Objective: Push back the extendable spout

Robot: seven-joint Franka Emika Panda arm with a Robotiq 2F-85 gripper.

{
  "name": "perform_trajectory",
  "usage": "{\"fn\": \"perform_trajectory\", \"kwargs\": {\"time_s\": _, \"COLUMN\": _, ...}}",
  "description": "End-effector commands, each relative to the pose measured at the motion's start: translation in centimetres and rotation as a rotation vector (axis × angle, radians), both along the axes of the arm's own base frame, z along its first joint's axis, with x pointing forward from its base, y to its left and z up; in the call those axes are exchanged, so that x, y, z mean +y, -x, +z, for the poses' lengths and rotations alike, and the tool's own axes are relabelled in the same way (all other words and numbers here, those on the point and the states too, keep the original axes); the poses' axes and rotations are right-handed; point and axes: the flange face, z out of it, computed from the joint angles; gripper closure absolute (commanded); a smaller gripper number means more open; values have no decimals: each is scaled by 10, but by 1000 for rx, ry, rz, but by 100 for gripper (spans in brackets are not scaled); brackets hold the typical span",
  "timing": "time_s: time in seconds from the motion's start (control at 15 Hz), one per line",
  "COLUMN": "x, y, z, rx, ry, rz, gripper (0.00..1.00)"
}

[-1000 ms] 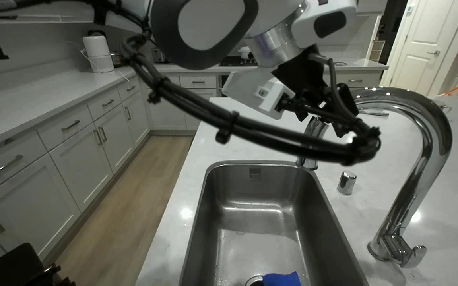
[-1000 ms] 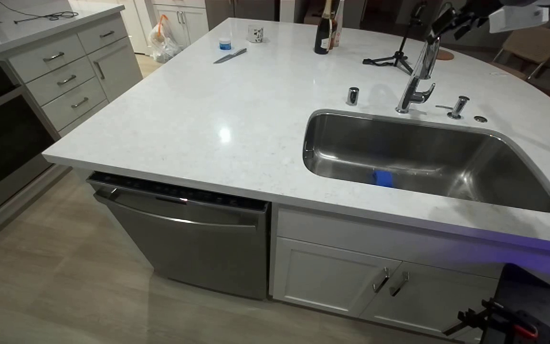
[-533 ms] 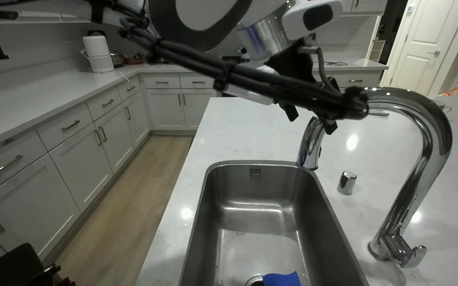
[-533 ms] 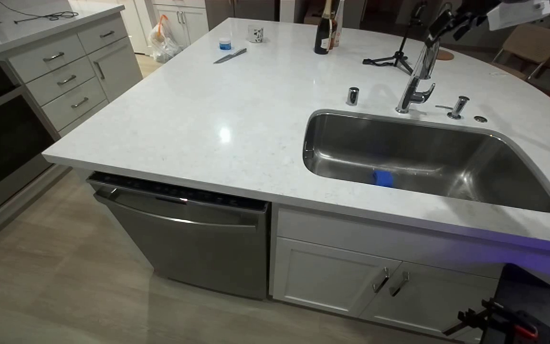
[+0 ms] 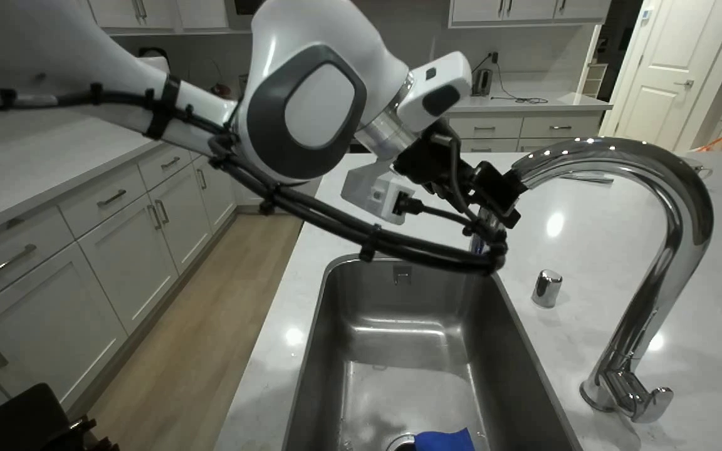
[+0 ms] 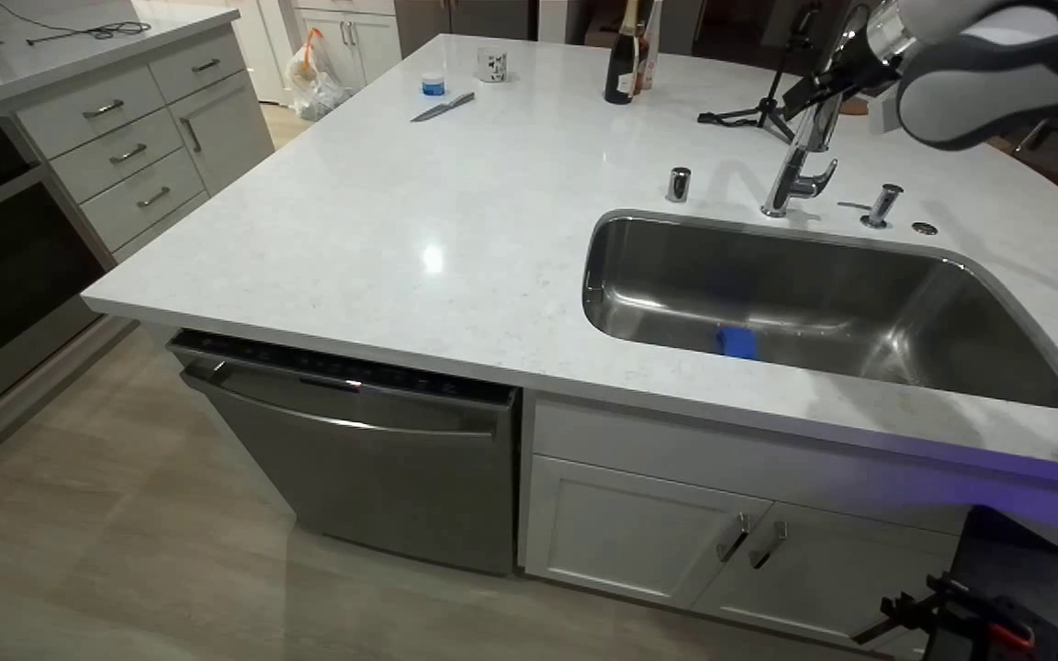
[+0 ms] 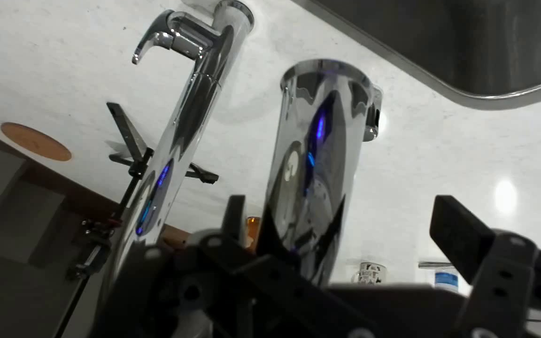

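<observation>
First, spread fingers [image 7: 462, 234] need centring on spout [image 7: 320, 155], above desk [image 7: 444, 150] near sink corner [image 7: 484, 101]; then grip squarely, push straight up into gooseneck [image 5: 694, 219].

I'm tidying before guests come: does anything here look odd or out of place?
A blue item, perhaps a cloth, lies in the sink and seems to cover part of the drain; a knife lies loose on the counter. No spill or damage stands out. Whether the spout is fully seated, I can't tell.
</observation>
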Motion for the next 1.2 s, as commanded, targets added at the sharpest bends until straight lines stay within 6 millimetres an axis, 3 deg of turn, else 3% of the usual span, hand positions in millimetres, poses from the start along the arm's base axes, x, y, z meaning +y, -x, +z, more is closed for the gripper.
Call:
{"fn": "perform_trajectory", "kwargs": {"time_s": 0.0, "x": -3, "y": 12, "z": -19, "rx": -37, "ry": 80, "rz": -68, "gripper": 0}}
{"fn": "perform_trajectory", "kwargs": {"time_s": 0.27, "x": -7, "y": 15, "z": -24, "rx": -100, "ry": 188, "rz": -147, "gripper": 0}}
{"fn": "perform_trajectory", "kwargs": {"time_s": 0.4, "x": 4, "y": 14, "z": -30, "rx": -136, "ry": 214, "rz": -139, "gripper": 0}}
{"fn": "perform_trajectory", "kwargs": {"time_s": 0.87, "x": 64, "y": 2, "z": -90, "rx": -224, "ry": 153, "rz": -182, "gripper": 0}}
{"fn": "perform_trajectory", "kwargs": {"time_s": 1.13, "x": 85, "y": 0, "z": -109, "rx": -277, "ry": 148, "rz": -212, "gripper": 0}}
